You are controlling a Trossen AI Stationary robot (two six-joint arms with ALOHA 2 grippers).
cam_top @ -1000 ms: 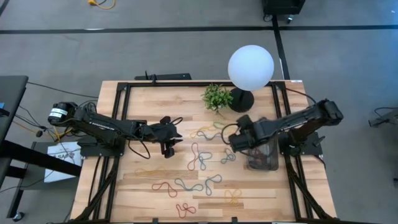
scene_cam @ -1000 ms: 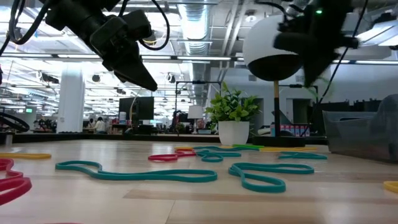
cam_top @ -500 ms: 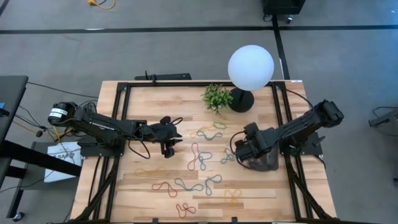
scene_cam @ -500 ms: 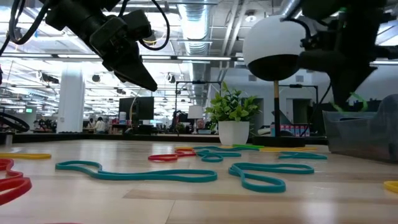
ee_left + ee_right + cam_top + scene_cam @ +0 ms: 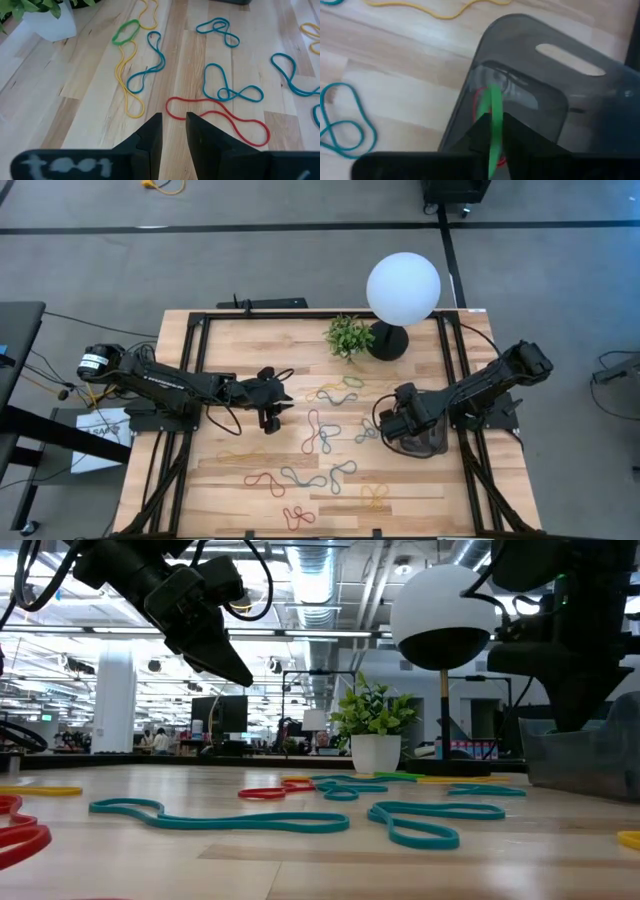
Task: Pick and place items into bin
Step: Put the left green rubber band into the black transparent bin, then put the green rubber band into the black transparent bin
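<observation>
Rubber bands (image 5: 318, 432) in red, blue, yellow and green lie scattered across the middle of the table (image 5: 240, 340), so we judge the job barely begun. At the table's right edge the right end effector (image 5: 492, 131) hangs over the dark bin (image 5: 540, 85), opening to let go of a green band (image 5: 493, 125); a red loop seems to lie inside already. The left end effector (image 5: 173, 131) waits above the left-centre of the table, its fingers narrow with nothing between them.
</observation>
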